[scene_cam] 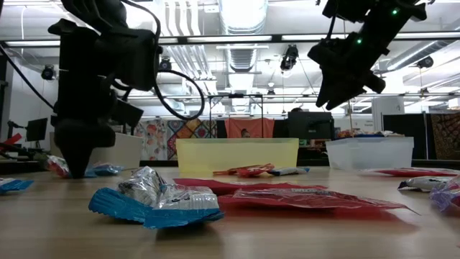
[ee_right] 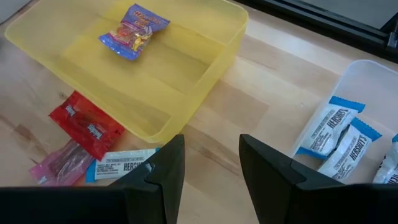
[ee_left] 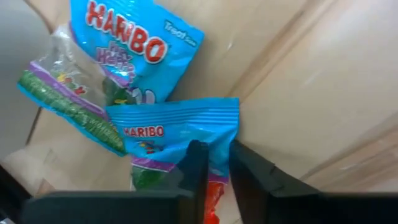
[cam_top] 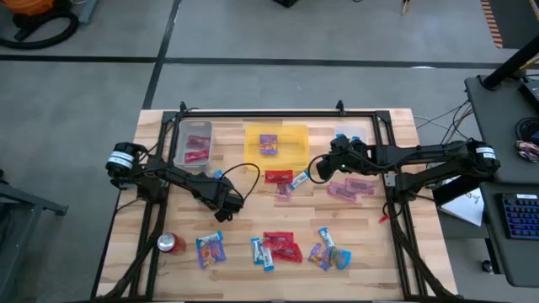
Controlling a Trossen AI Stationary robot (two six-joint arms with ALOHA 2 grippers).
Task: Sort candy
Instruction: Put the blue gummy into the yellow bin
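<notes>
Candy sorting, partly done on a wooden table [cam_top: 362,244].
Left end effector [cam_top: 221,205] pinches a blue packet [ee_left: 180,134]; right end effector [cam_top: 320,171] hovers spread. Three bins [cam_top: 296,135] hold some sweets; many candies [cam_top: 278,248] remain loose.

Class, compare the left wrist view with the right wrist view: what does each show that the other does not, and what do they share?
Left wrist only: two blue Haribo packets, the left gripper nearly shut over the nearer one. Right wrist only: the yellow tray holding one purple packet, a clear tub with blue-and-white bars, a red packet, and the open right gripper. Both: wrapped candy on the wooden table.
</notes>
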